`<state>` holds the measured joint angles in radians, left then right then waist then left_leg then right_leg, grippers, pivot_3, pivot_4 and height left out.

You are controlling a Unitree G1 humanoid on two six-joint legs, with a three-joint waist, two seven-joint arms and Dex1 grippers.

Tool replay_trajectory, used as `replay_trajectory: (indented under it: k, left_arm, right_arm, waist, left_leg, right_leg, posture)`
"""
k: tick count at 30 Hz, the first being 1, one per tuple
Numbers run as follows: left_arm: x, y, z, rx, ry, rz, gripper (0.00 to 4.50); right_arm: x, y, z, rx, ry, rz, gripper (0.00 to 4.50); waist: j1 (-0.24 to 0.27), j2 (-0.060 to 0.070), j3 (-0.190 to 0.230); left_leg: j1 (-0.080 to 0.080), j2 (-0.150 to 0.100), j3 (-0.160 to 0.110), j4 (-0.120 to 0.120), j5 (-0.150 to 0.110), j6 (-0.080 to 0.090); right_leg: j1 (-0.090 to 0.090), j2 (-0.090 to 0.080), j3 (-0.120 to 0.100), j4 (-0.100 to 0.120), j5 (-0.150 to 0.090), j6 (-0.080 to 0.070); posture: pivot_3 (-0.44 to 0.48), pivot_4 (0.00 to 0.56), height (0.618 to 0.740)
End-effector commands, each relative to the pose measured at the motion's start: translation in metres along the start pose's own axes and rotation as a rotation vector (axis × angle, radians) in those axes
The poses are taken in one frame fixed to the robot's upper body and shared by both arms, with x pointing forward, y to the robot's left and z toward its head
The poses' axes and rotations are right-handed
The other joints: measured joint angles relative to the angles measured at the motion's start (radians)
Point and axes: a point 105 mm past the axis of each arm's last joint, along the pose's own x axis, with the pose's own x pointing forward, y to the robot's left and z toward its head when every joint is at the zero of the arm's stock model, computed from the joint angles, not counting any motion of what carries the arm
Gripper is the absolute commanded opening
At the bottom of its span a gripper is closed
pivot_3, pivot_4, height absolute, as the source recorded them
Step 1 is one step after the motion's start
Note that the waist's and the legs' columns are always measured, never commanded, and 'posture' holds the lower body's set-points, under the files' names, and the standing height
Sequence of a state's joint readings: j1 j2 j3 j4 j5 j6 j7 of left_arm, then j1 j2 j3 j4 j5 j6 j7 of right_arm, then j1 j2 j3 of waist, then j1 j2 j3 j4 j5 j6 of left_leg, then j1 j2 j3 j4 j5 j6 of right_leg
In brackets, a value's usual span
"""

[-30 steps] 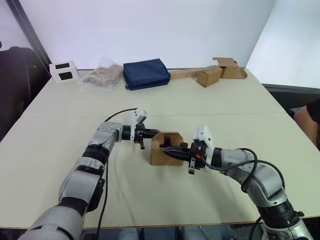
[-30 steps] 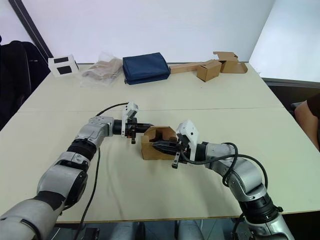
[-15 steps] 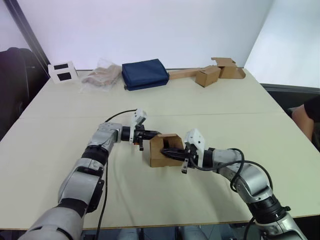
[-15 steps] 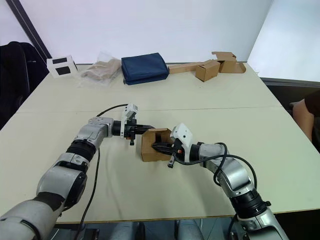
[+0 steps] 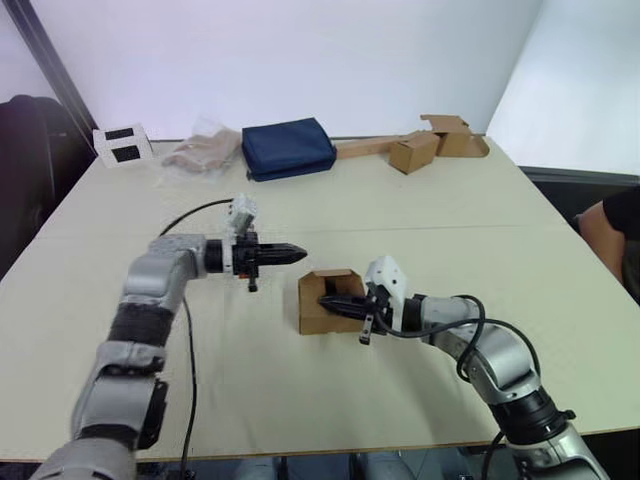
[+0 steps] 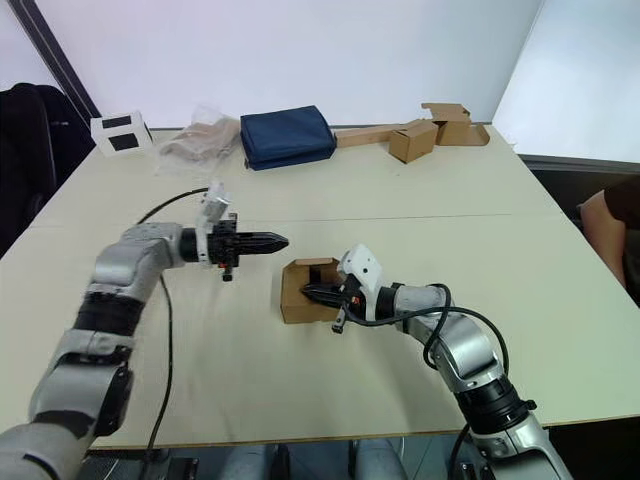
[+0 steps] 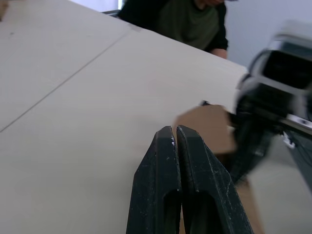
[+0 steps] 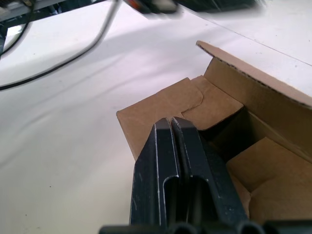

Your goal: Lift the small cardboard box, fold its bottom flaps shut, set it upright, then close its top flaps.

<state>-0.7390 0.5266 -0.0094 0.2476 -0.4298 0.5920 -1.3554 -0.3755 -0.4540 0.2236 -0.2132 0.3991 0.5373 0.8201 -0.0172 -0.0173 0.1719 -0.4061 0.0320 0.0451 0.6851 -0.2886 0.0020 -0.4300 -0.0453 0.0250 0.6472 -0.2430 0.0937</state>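
Reaching into the small cardboard box [image 5: 330,300], your clenched right gripper [image 5: 343,304] fills its opening; your clenched left gripper [image 5: 296,254] hovers clear, bare table [image 5: 420,225] around it.

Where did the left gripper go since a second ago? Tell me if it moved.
Yes. The left gripper, shut, has pulled back from the box toward the robot's left; a strip of bare table now separates them.

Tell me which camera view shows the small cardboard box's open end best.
The right wrist view: the small cardboard box sits close, with its folded inner flaps and dark cavity clear past the shut right gripper. Both eye views show the whole box small on the table. The left wrist view gives a blurred brown patch.
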Motion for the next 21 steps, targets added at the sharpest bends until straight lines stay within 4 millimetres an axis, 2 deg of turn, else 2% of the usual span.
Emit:
replay_trajectory:
  k: [1,9,14,21]
  left_arm:
    - [-0.001,-0.026,0.001,0.065,0.048,-0.091,0.09]
    - [0.017,-0.026,-0.033,0.066,0.129,-0.088,0.09]
    - [0.02,-0.022,-0.041,0.054,0.137,-0.077,0.09]
    - [0.021,-0.024,-0.048,0.043,0.147,-0.086,0.09]
  right_arm:
    - [-0.002,-0.004,0.002,-0.014,0.002,-0.013,0.0]
    - [-0.007,-0.007,0.009,-0.008,-0.02,-0.036,0.0]
    - [-0.01,-0.006,0.014,-0.022,-0.028,-0.045,0.0]
    - [-0.022,0.0,0.052,-0.096,-0.113,-0.052,0.0]
  waist:
    - [0.002,0.0,0.0]
    - [0.005,0.0,0.0]
    - [0.004,0.0,0.0]
    - [0.005,0.0,0.0]
  left_leg:
    - [0.0,0.0,0.0,0.0,0.0,0.0]
    - [0.001,-0.001,0.001,0.0,0.0,0.0]
    - [0.001,0.0,0.001,0.0,0.0,0.0]
    - [0.0,0.0,0.001,0.0,0.0,0.0]
  right_leg:
    - [0.0,0.0,0.0,0.0,0.0,0.0]
    - [0.002,-0.001,0.0,-0.001,-0.001,-0.002]
    - [0.002,0.0,0.0,-0.001,-0.001,-0.002]
    - [0.001,-0.001,0.0,-0.001,0.0,0.0]
  posture:
    - [0.0,0.15,0.74]
    - [0.0,0.15,0.74]
    - [0.0,0.15,0.74]
    - [0.0,0.15,0.74]
